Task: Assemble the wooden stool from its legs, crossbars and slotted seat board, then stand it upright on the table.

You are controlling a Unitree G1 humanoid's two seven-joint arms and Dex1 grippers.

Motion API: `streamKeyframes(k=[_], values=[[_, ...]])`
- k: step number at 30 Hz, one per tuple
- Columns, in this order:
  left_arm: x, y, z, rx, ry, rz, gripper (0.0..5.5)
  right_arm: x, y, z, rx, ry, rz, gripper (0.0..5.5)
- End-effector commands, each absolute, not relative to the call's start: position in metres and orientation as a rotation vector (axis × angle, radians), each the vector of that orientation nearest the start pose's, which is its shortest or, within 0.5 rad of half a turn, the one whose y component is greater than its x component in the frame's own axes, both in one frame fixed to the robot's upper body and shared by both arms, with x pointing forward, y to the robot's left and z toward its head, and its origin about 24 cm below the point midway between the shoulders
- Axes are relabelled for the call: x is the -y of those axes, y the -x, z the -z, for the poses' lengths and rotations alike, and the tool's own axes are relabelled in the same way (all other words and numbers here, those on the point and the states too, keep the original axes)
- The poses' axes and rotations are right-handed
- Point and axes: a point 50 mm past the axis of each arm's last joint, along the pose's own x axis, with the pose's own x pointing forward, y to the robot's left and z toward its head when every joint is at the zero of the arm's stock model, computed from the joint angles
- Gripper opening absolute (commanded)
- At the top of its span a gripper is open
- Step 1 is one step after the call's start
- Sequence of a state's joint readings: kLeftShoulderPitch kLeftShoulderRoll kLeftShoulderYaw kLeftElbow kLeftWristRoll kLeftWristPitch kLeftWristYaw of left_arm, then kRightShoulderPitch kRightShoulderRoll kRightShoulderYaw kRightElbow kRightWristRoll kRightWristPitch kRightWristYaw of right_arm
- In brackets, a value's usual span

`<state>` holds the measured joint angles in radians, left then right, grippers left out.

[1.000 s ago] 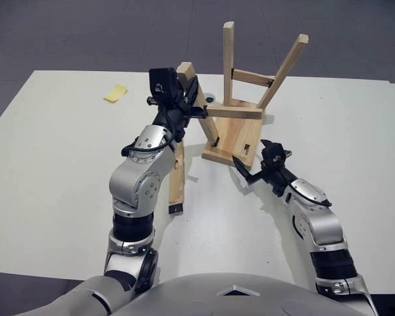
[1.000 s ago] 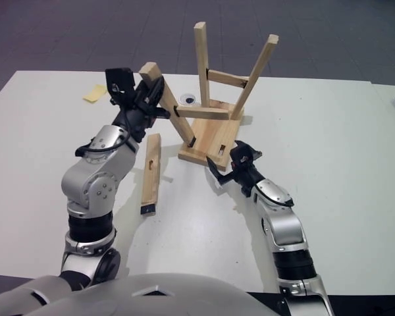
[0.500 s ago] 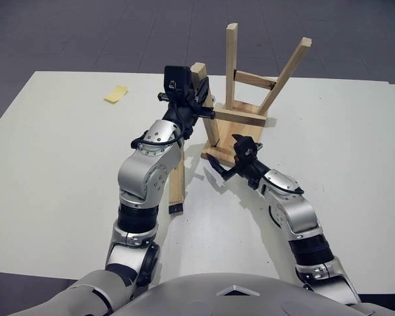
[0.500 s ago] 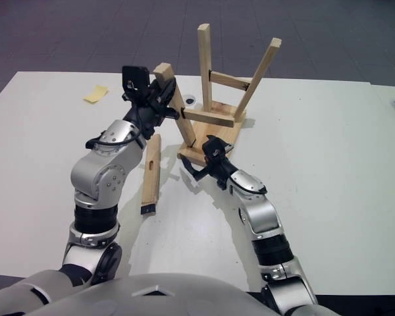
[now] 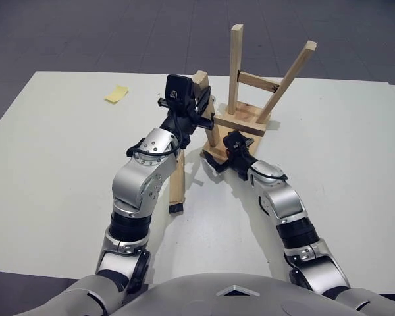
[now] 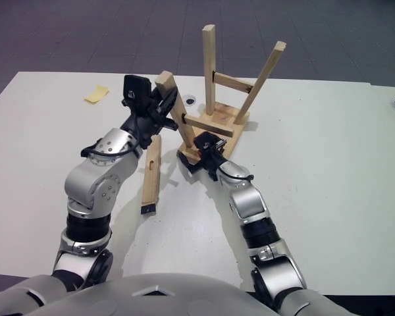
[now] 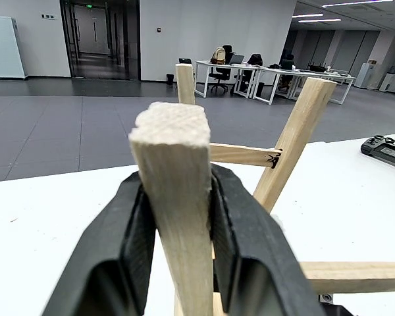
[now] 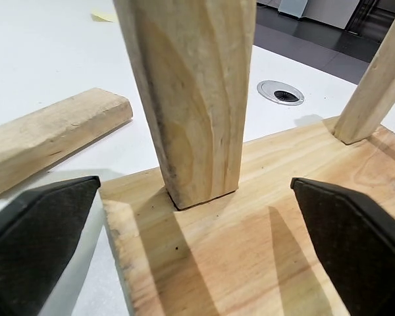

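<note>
Slotted pale-wood seat board [image 8: 237, 263] lies underside-up on white table [image 5: 52, 164], left gripper [image 7: 176, 230] clamped on top of square pale-wood leg [image 7: 173, 151] standing in it, right gripper [image 5: 222, 155] gaping, empty, astride board's near edge; best pin board, then press leg straight down.

We see raw pale wood on the leg [image 7: 171, 141] in the left claw [image 7: 176, 197], end rough-sawn; pads [image 7: 118, 243] matt blk plastic. Seat board [image 8: 250, 263] by right claw [image 8: 197, 217]: smooth, grainy wood.
</note>
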<state>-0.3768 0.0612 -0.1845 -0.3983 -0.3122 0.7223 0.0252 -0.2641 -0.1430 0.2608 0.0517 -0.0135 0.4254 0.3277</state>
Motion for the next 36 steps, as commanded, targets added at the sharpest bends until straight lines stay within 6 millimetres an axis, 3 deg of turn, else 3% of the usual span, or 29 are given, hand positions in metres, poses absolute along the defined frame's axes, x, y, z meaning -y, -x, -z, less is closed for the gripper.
streamKeyframes(k=[1,20,21,29,36], values=[[-0.081,-0.252,-0.025,-0.706,-0.049,0.398,1.03,0.086,-0.292,-0.047,-0.302,0.267,-0.573,5.4],[-0.066,-0.264,-0.049,-0.633,0.076,0.488,1.03,0.07,-0.306,-0.066,-0.097,0.315,-0.615,5.4],[-0.066,-0.265,-0.05,-0.632,0.074,0.489,1.39,0.071,-0.307,-0.068,-0.09,0.315,-0.611,5.4],[-0.065,-0.266,-0.058,-0.618,0.087,0.533,2.72,0.072,-0.312,-0.069,-0.075,0.315,-0.607,5.4],[-0.061,-0.269,-0.088,-0.431,0.183,0.651,3.81,0.073,-0.314,-0.069,-0.072,0.32,-0.609,5.4]])
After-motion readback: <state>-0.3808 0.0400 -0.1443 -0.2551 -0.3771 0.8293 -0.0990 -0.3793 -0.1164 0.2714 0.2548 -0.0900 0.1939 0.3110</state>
